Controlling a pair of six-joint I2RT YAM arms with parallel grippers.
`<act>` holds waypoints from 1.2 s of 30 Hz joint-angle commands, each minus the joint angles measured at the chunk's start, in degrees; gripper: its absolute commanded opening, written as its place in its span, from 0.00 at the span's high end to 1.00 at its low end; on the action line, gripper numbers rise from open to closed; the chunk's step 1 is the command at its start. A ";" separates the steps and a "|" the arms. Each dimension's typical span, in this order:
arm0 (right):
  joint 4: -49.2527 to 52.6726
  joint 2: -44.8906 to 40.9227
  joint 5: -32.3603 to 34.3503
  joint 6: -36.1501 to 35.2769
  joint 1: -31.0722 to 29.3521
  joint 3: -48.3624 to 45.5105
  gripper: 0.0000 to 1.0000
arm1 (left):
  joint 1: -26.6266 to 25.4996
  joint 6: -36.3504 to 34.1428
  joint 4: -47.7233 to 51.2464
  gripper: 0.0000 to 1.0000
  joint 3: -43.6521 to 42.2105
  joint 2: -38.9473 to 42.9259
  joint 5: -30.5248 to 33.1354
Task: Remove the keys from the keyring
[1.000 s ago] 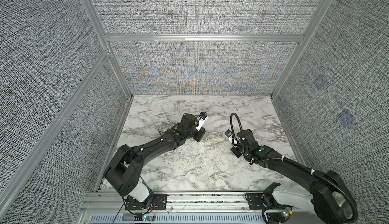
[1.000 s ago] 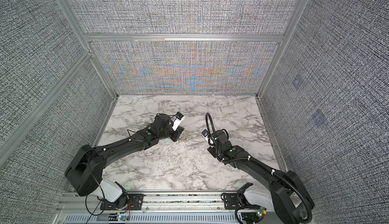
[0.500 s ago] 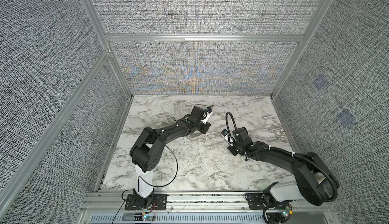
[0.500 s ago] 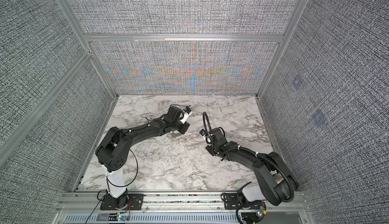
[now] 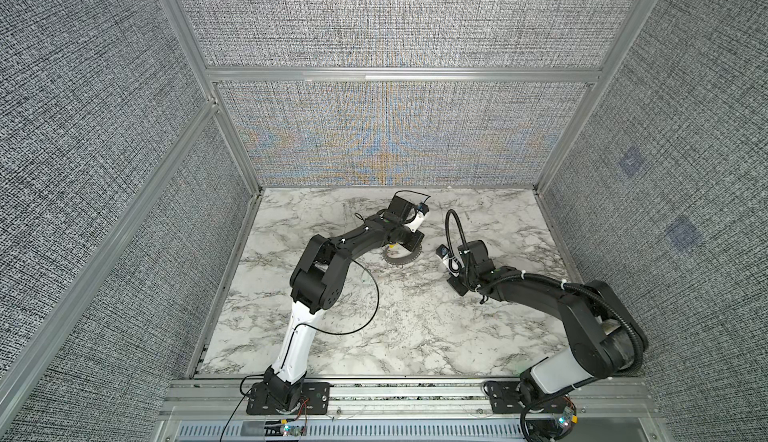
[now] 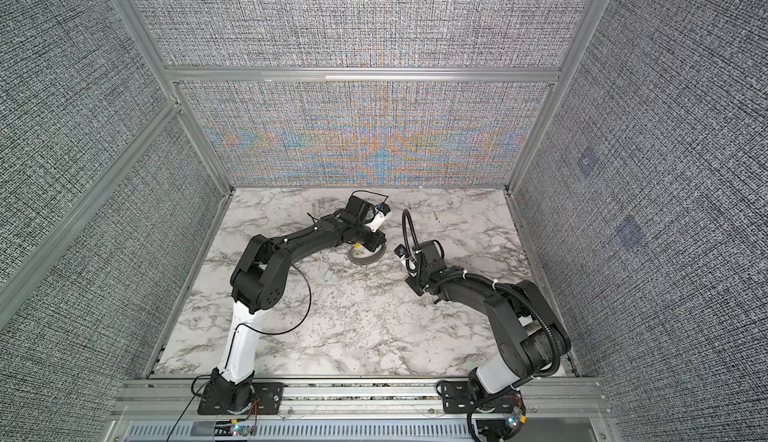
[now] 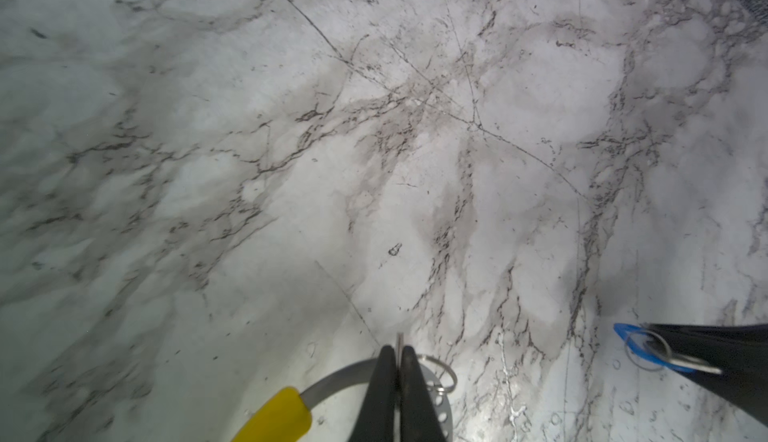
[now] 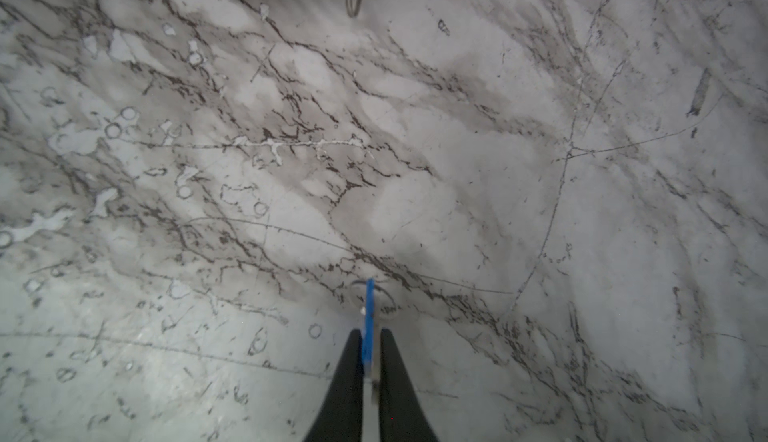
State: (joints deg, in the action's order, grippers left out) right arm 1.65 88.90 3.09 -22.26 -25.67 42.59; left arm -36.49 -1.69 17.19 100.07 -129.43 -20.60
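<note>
Keyring [image 5: 401,262] central on tabletop [image 5: 415,328], walls [image 5: 395,137] well apart

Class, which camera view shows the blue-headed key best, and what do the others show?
The left wrist view: the blue-headed key lies broadside, its blue head plain to see. The right wrist view shows it only edge-on, between the fingers of the right gripper. In both top views it cannot be made out.

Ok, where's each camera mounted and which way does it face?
Top views: high at the front, facing down on the marble table; left arm and right arm whole.
Left wrist: on that arm, facing the table past the left gripper, shut on a thin metal piece.
Right wrist: likewise, past the right gripper pinching the blue key.
Shared by wrist views: keyring, blue key.
</note>
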 commanded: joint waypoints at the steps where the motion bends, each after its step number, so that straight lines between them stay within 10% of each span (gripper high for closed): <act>1: 2.33 -0.69 -0.98 0.11 0.59 0.59 0.66 | 0.36 0.26 1.14 0.74 2.42 -1.04 -3.54; 10: 7.05 -11.52 -0.54 0.28 3.36 1.38 0.38 | 1.82 1.54 -2.31 0.47 -1.77 8.55 0.49; 17: -1.80 -23.23 0.63 9.68 11.46 -5.02 0.01 | 6.14 4.57 -17.07 0.44 -25.51 32.34 10.55; 20: -11.69 -25.19 2.87 15.82 16.42 -11.84 0.01 | 9.79 6.62 -26.30 0.33 -41.96 44.93 18.07; 22: -18.32 -25.41 3.68 17.77 18.92 -15.77 0.01 | 12.84 7.39 -30.88 0.01 -52.03 52.31 22.78; 30: -40.80 -13.09 8.03 17.25 21.23 -22.17 0.01 | 27.80 5.33 -43.55 0.00 -77.47 67.27 33.94; 36: -67.29 -1.26 1.91 20.76 25.00 -28.71 0.01 | 31.43 -1.14 -75.96 0.01 -92.43 60.38 31.74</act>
State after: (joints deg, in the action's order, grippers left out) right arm -48.71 84.68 8.25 -4.29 -1.96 16.47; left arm -6.44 0.67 -37.67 10.83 -66.08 10.74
